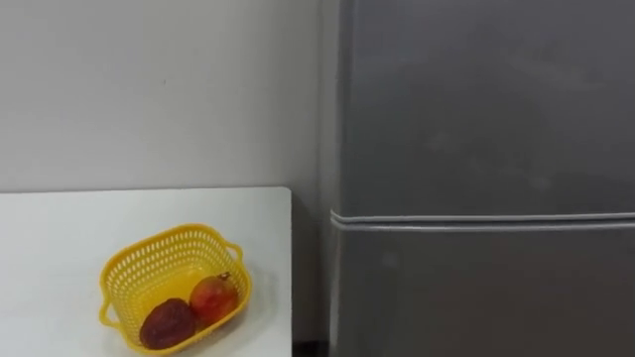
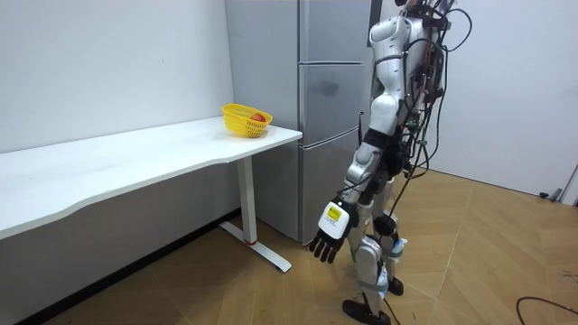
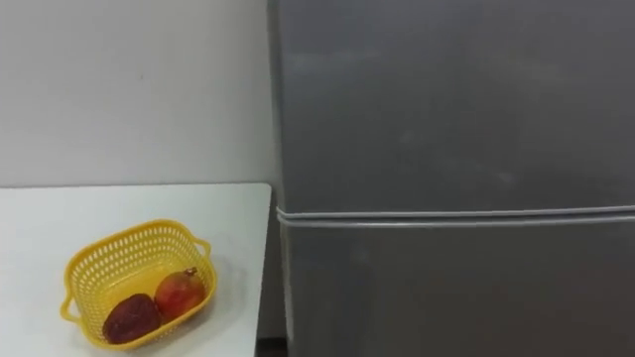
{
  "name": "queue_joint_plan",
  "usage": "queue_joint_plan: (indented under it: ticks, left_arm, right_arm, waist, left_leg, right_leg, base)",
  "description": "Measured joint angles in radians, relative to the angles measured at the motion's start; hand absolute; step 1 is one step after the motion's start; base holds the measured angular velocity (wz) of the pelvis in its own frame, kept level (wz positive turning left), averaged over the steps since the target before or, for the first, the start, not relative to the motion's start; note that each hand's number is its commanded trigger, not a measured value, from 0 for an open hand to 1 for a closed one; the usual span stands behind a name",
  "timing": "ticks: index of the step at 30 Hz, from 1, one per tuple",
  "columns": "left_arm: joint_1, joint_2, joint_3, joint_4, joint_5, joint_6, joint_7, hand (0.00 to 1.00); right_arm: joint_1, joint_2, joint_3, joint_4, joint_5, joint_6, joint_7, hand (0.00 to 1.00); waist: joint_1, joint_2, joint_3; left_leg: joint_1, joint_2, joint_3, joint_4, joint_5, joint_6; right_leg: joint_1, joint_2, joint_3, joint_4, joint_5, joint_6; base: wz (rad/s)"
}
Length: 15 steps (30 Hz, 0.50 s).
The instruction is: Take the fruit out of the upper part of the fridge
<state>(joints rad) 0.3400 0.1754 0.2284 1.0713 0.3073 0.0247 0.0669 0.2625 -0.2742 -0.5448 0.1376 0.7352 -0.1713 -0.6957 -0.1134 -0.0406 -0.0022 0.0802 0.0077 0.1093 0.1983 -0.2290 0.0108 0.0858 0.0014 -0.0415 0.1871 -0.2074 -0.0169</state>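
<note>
A tall grey fridge fills the right half of the eye views. Its upper door and lower door are both closed, with a pale seam between them. In the room view I stand on the wooden floor facing the fridge, about a step back from it. My left hand hangs low at my side, open with relaxed spread fingers and nothing in it.
A white table stands left of the fridge against the wall. Near its right end sits a yellow basket holding a red-orange fruit and a dark brown one. A narrow gap separates table and fridge.
</note>
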Motion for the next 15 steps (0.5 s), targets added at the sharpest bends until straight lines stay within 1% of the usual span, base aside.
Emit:
queue_joint_plan:
  ticks: [1, 2, 3, 4, 5, 7, 8, 9, 10, 11, 13, 14, 15]
  left_arm:
    - [-0.002, -0.002, -0.004, 0.0, 0.0, 0.005, -0.004, 0.0]
    - [-0.003, -0.002, -0.008, 0.0, 0.0, 0.009, -0.006, 0.0]
    - [-0.005, -0.003, -0.02, -0.003, 0.0, 0.018, -0.006, 0.0]
    - [-0.004, -0.003, -0.03, -0.003, -0.001, 0.022, -0.006, 0.0]
    - [-0.004, -0.003, -0.038, -0.005, 0.0, 0.024, -0.006, 0.0]
    - [-0.012, -0.006, -0.047, -0.018, 0.012, 0.039, -0.006, 0.0]
    - [-0.015, -0.006, -0.047, -0.017, 0.012, 0.04, -0.006, 0.0]
    - [-0.018, -0.006, -0.047, -0.017, 0.012, 0.041, -0.006, 0.0]
    - [-0.017, -0.008, -0.047, -0.021, 0.012, 0.042, -0.006, 0.0]
    - [-0.015, -0.009, -0.047, -0.023, 0.013, 0.045, -0.006, 0.0]
    - [-0.014, -0.011, -0.055, -0.04, 0.016, 0.064, -0.013, 0.0]
    - [-0.014, -0.012, -0.055, -0.04, 0.016, 0.066, -0.014, 0.0]
    - [-0.016, -0.013, -0.055, -0.039, 0.015, 0.073, -0.02, 0.0]
  right_arm:
    - [0.001, 0.004, 0.0, 0.068, 0.013, 0.0, -0.007, 0.0]
    - [0.001, 0.007, 0.0, 0.102, 0.019, 0.0, -0.007, 0.0]
    - [0.001, 0.016, 0.003, 0.174, 0.03, 0.0, -0.006, 0.0]
    - [0.004, 0.026, 0.011, 0.24, 0.073, 0.002, -0.002, 0.0]
    - [0.004, 0.031, 0.015, 0.27, 0.096, 0.008, -0.001, 0.0]
    - [-0.005, 0.064, 0.016, 0.442, 0.118, 0.016, 0.03, 0.0]
    - [-0.004, 0.075, 0.016, 0.488, 0.118, 0.02, 0.036, 0.0]
    - [-0.008, 0.097, 0.02, 0.577, 0.119, 0.025, 0.046, 0.0]
    - [-0.008, 0.122, 0.022, 0.633, 0.12, 0.043, 0.058, 0.0]
    - [-0.003, 0.131, 0.024, 0.661, 0.12, 0.05, 0.067, 0.0]
    - [0.006, 0.137, 0.064, 0.772, 0.113, 0.089, 0.103, 0.0]
    - [0.006, 0.137, 0.067, 0.798, 0.104, 0.099, 0.112, 0.0]
    - [0.006, 0.138, 0.076, 0.835, 0.076, 0.11, 0.126, 0.0]
  waist:
    - [-0.005, 0.0, -0.0004]
    - [-0.006, 0.0, -0.0003]
    - [-0.015, -0.003, -0.0012]
    - [-0.015, -0.005, -0.002]
    - [-0.015, -0.006, -0.0016]
    - [-0.016, -0.006, -0.001]
    - [-0.018, -0.006, -0.0011]
    - [-0.017, -0.006, -0.0016]
    - [-0.015, -0.003, -0.0016]
    - [-0.018, -0.001, -0.0014]
    - [-0.018, 0.006, -0.001]
    - [-0.018, 0.007, -0.0017]
    - [-0.018, 0.012, -0.0004]
  left_leg:
    - [0.001, -0.001, -0.001, 0.0, 0.0, 0.0]
    - [0.001, -0.001, 0.0, 0.0, 0.0, 0.0]
    - [0.002, -0.002, -0.001, -0.002, 0.0, 0.0]
    - [0.003, -0.002, 0.0, -0.002, 0.0, 0.0]
    - [0.003, -0.002, 0.0, -0.002, 0.0, 0.0]
    - [0.0, -0.002, -0.002, -0.002, 0.0, 0.0]
    - [0.0, -0.002, -0.004, -0.002, 0.0, 0.0]
    - [0.001, -0.002, -0.005, -0.002, 0.0, 0.0]
    - [0.002, -0.002, -0.005, 0.0, 0.0, 0.0]
    - [0.002, -0.002, -0.005, 0.001, 0.0, 0.0]
    - [0.0, -0.004, -0.006, 0.003, 0.0, 0.0]
    - [0.0, -0.004, -0.006, 0.003, 0.0, 0.0]
    - [0.001, -0.005, -0.005, 0.005, -0.001, 0.001]
  right_leg:
    - [0.0, 0.0, 0.007, -0.001, 0.0, 0.0]
    - [0.0, 0.0, 0.008, -0.002, 0.0, 0.0]
    - [0.002, -0.001, 0.007, -0.003, 0.0, 0.0]
    - [0.003, -0.001, 0.008, -0.002, 0.0, 0.0]
    - [0.003, -0.001, 0.008, -0.002, 0.0, 0.0]
    - [0.002, -0.002, 0.005, -0.002, 0.0, 0.0]
    - [0.003, -0.002, 0.002, -0.003, 0.0, 0.0]
    - [0.006, -0.002, -0.003, -0.003, 0.0, 0.0]
    - [0.007, -0.002, -0.005, -0.003, 0.0, 0.0]
    - [0.007, -0.002, -0.005, -0.003, -0.001, 0.0]
    - [0.003, -0.004, -0.004, -0.001, -0.004, 0.003]
    - [0.002, -0.004, -0.003, -0.001, -0.005, 0.004]
    - [0.0, -0.005, 0.0, 0.0, -0.007, 0.005]
  base:
    - [-0.19]
    - [-0.04]
    - [0.0]
    - [0.0]
    - [0.0]
    - [0.05]
    - [0.1]
    - [0.1]
    - [0.08]
    - [0.04]
    - [0.04]
    - [0.0]
    - [0.0]
